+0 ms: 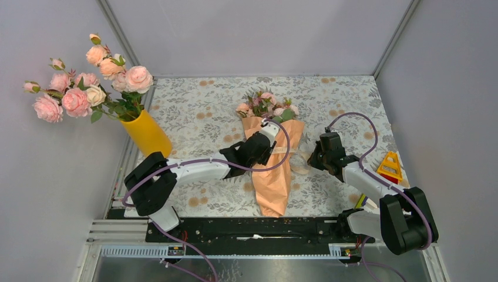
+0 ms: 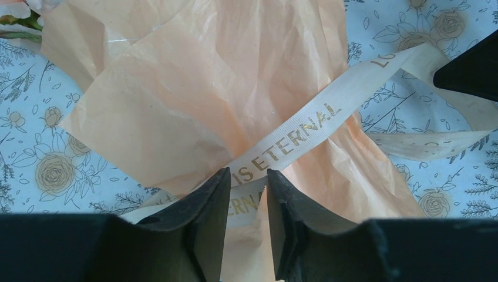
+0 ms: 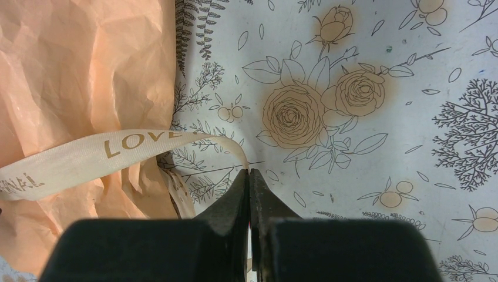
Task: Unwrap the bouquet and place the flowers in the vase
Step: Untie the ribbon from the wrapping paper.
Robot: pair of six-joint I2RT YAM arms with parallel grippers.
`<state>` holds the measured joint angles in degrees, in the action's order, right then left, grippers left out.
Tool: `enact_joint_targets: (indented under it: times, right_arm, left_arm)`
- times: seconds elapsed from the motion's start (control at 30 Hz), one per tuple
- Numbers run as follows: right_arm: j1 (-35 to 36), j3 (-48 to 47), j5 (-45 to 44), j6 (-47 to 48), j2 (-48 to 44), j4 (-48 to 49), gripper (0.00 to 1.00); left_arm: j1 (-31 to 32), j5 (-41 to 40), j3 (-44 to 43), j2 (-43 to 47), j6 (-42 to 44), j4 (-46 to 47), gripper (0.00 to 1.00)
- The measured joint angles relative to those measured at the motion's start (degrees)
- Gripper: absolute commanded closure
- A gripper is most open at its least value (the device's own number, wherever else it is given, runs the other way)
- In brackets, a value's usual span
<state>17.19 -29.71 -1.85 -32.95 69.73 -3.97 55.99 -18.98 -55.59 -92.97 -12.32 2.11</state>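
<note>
The bouquet (image 1: 273, 173), a cone of crinkled peach paper (image 2: 194, 88), lies mid-table with its tip toward me. The flowers (image 1: 267, 106), small pink roses, poke out of its far end. A beige ribbon (image 2: 317, 117) printed with gold letters crosses the paper. My left gripper (image 1: 267, 140) hovers over the cone. Its jaws (image 2: 248, 173) stand slightly apart, open, on either side of the ribbon's crossing. My right gripper (image 1: 314, 155), right of the cone, is shut (image 3: 248, 171) on the ribbon's (image 3: 106, 150) end, which runs slack to the paper (image 3: 76, 64). The yellow vase (image 1: 147, 134) stands at the far left.
A big bunch of pale pink and peach roses (image 1: 88, 88) fills the vase. A yellow and red triangular object (image 1: 390, 166) lies at the right edge. A floral-print cloth (image 1: 199, 111) covers the table, and grey walls close it in on three sides.
</note>
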Motion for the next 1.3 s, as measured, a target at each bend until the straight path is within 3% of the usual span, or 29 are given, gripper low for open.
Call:
enact_joint_targets:
  times: [0.13, 0.4, 0.7, 0.87, 1.1, 1.3]
  right_arm:
    - [0.0, 0.0, 0.0, 0.0, 0.0, 0.02, 1.0]
    - [0.0, 0.0, -0.02, 0.0, 0.0, 0.0, 1.0]
    - [-0.02, 0.0, -0.02, 0.02, 0.0, 0.0, 1.0]
    - [-0.13, 0.0, 0.0, 0.28, -1.33, -0.5, 0.75]
    - [-0.33, -0.57, 1.68, 4.72, -8.85, -3.39, 0.48]
    - [-0.31, -7.28, 10.47, 11.47, -9.66, -4.44, 0.43]
  left_arm:
    - [0.17, -0.85, 0.0, -0.02, 0.33, -0.39, 0.71]
    - [0.44, -2.36, -0.09, -0.02, 0.31, -1.16, 1.0]
    - [0.48, -3.8, -0.07, 1.53, 0.07, -1.66, 1.0]
    - [0.46, -4.55, 1.36, 7.61, -1.18, -2.82, 1.0]
    - [-3.04, -3.69, 6.21, 18.93, -4.39, -6.23, 1.0]
    - [-10.51, -1.64, 12.41, 28.68, -7.48, -11.52, 1.0]
